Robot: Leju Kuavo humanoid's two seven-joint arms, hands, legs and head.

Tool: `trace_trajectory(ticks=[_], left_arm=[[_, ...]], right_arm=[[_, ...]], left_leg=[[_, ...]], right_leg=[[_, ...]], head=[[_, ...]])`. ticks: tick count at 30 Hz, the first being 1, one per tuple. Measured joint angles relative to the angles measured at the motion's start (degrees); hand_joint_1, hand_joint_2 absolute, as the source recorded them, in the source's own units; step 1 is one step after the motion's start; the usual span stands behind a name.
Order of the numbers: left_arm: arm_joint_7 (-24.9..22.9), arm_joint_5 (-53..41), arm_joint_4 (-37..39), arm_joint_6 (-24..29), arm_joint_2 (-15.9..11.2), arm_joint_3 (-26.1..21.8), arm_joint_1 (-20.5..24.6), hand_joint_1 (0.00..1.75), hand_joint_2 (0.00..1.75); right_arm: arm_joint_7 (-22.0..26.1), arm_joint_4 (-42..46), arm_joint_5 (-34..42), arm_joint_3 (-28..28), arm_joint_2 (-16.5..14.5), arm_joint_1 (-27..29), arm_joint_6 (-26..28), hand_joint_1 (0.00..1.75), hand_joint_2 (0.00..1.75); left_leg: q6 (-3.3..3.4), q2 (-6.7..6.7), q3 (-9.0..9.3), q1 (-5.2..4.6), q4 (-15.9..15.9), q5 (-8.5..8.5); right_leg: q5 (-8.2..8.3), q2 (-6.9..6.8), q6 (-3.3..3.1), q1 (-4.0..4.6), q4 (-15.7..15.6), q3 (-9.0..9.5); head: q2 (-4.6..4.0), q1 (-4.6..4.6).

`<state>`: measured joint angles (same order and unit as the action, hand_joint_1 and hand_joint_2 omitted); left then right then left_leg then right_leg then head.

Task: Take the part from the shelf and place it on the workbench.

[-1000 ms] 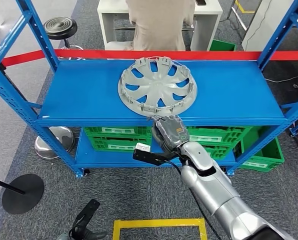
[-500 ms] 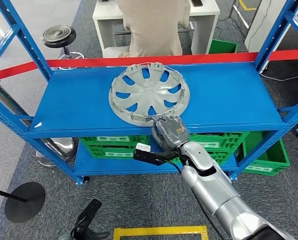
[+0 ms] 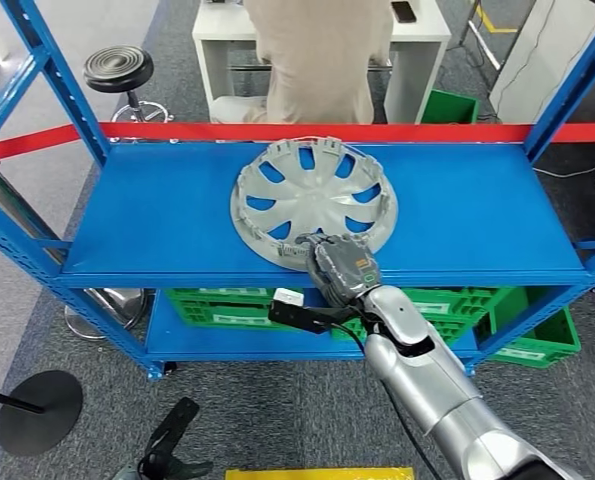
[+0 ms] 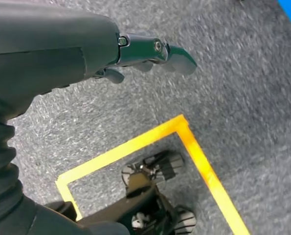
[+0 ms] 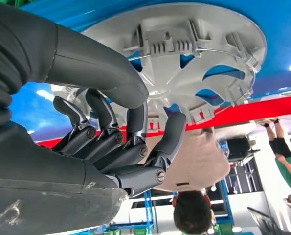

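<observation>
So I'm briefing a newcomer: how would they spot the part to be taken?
Find the blue metal shelf rack; on its top shelf lies a round grey plastic wheel cover with spoke-shaped cut-outs. It is alone on that level, with the robot's right hand at its near rim; green crates sit below.

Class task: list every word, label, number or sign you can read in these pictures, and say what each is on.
No text can be read.
White labels on the green crates: too small and blurred.
Small green patch on the back of the right hand: too small.
Hubcap: no marking legible.
</observation>
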<state>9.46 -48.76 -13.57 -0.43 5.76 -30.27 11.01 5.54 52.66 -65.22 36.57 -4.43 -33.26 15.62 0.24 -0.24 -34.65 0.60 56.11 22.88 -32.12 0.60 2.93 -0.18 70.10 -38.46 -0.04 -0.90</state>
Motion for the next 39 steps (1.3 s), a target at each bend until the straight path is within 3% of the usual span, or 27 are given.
trace_trajectory(ticks=[1,2,3,4,6,8,11,15,20,39], left_arm=[[0.0,-0.1,0.0,0.0,0.0,0.0,-0.1,0.00,1.75],[0.0,-0.3,0.0,0.1,0.0,0.0,-0.2,0.00,1.75],[0.0,-0.4,0.0,0.1,0.0,0.0,-0.2,0.00,1.75],[0.0,-0.4,0.0,0.1,0.0,0.0,-0.3,0.00,1.75],[0.0,-0.5,0.0,0.1,0.1,0.0,-0.2,0.00,1.75],[-0.1,-0.7,0.0,0.1,0.0,0.0,-0.1,0.00,1.75],[0.1,-1.1,0.0,0.1,-0.1,0.0,-0.1,0.00,1.75],[0.6,-0.7,0.0,0.2,0.0,0.0,0.0,0.00,0.00],[0.6,-0.6,0.0,0.3,0.1,0.0,0.0,0.00,0.00],[0.4,-1.1,0.0,0.7,0.7,-0.1,-0.3,0.00,0.00]], right_arm=[[0.0,0.0,0.0,0.0,0.0,0.3,0.0,1.75,1.75],[0.0,0.0,-0.1,0.0,0.1,0.5,0.0,1.75,1.75],[0.0,0.0,-0.1,-0.1,0.1,0.7,-0.1,1.75,1.75],[0.0,0.0,-0.1,-0.1,0.1,0.8,-0.1,1.75,1.75],[0.0,0.0,-0.2,-0.1,0.1,0.7,-0.1,0.87,1.75],[0.0,0.0,-0.2,-0.1,0.1,0.7,-0.1,0.00,1.75],[0.0,0.1,-0.3,-0.2,0.1,0.9,-0.2,0.00,1.75],[0.0,0.1,-0.3,-0.2,0.2,0.9,-0.2,0.00,1.75],[0.0,0.2,-0.4,-0.2,0.2,1.1,-0.2,0.00,1.75],[-0.2,1.3,-0.2,-0.9,0.3,2.5,-0.9,0.00,1.75]], left_leg=[[0.05,-0.01,0.20,-0.01,0.0,0.23],[0.02,-0.05,0.49,-0.01,0.0,0.50],[-0.05,-0.09,0.89,0.00,0.0,0.81],[-0.20,-0.13,1.40,0.02,0.0,1.15],[-0.73,-0.22,2.30,-0.11,0.2,1.94],[-1.12,-0.30,2.56,-0.38,0.3,2.43],[-0.37,-0.31,2.45,-0.55,0.3,2.30],[-0.14,-0.28,2.63,-0.49,-0.3,2.13],[-2.00,-0.26,2.62,-0.20,-0.5,2.13],[-1.96,-0.26,2.58,-0.40,-0.5,2.04]], right_leg=[[-0.74,-0.01,0.07,-0.01,3.3,-2.19],[-0.31,-0.01,0.08,-0.01,4.7,-3.51],[1.30,-0.02,0.03,-0.02,3.7,-3.67],[3.79,-0.04,-0.04,-0.04,0.7,-2.75],[8.41,-0.09,-0.15,-0.12,-7.4,0.46],[9.86,-0.02,-0.34,-0.19,-11.6,2.26],[9.83,0.27,-0.45,-0.26,-11.9,2.24],[9.60,0.39,-1.10,0.00,-11.9,2.18],[9.59,0.38,-1.60,0.26,-11.8,2.07],[9.94,0.30,-1.53,0.06,-12.2,2.30]], head=[[0.00,0.02],[0.00,0.05],[0.00,0.05],[0.00,0.05],[0.00,0.10],[0.01,0.00],[0.01,-0.33],[0.00,-0.33],[0.00,-0.30],[0.00,-0.28]])
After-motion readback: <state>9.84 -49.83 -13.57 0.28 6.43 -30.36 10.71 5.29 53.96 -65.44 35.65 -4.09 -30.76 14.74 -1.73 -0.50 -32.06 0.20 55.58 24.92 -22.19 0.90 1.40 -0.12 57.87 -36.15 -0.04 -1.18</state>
